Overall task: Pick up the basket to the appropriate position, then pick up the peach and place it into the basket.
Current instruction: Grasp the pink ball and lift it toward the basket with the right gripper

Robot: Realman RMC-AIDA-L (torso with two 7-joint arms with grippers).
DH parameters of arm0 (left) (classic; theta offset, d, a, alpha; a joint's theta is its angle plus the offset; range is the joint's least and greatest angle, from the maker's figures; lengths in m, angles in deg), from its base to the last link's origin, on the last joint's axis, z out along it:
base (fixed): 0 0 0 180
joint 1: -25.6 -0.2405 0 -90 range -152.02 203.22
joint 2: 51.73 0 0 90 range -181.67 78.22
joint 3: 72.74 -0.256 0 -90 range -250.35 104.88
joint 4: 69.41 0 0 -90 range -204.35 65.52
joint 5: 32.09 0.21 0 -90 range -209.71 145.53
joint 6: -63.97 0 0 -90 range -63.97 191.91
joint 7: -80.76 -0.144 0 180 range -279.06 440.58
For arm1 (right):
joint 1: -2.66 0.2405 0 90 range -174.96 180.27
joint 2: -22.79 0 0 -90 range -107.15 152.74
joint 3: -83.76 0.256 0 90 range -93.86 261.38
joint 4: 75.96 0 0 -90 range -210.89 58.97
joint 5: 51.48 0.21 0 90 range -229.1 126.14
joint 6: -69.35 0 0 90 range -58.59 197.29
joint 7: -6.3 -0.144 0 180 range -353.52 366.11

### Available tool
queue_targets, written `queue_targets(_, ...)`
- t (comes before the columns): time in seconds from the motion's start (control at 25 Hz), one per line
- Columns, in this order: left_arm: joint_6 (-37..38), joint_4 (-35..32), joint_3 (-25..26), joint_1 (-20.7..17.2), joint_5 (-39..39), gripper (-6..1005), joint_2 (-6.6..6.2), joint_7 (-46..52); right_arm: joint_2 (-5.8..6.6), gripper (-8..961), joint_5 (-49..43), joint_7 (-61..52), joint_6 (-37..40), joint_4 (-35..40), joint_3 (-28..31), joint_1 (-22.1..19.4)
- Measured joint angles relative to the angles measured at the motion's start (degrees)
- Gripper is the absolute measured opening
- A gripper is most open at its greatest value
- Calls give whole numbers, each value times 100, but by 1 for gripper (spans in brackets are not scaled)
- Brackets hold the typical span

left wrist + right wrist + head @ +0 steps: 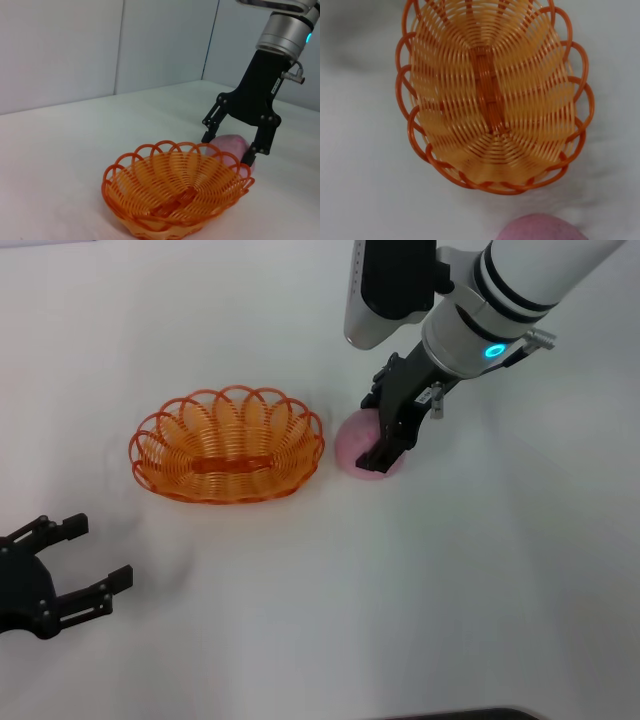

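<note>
Shallow oval basket of bright orange looped wire [227, 445] sits upright on the plain white table [400, 600], nothing inside it. Round, matte, pale pink peach [357, 440] lies on the table just beside the basket's end on the robot's right, a narrow strip of table showing between them.

Right gripper [385, 430] is down over the peach, black jaws spread to either side of the fruit. From the left wrist view the jaws straddle it closely, one fingertip [248, 157] low against its side; firm contact cannot be told. Peach rests on the table.

Left gripper [75, 560] hangs low at the near left corner, well apart from the basket, jaws wide open and holding nothing.

Pale wall panels [100, 45] stand behind the table.
</note>
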Motion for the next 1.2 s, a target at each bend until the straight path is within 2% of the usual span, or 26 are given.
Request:
queue_targets(0.08,10,0,1,-5,0,875,-1,1,-3,896,0,-56,-40,9,0,-7)
queue_targets(0.44,34,0,17,-18,3,874,-3,5,-6,686,-2,-116,-82,30,-86,-25)
queue_targets(0.64,38,0,17,-16,7,874,-3,7,-6,469,-3,-158,-81,59,-129,-54)
queue_targets(0.84,40,0,12,-2,9,874,-3,9,5,480,-5,-247,79,346,-117,-146)
queue_targets(1.2,40,0,15,24,9,875,-4,10,29,500,-40,-545,949,1765,82,-491)
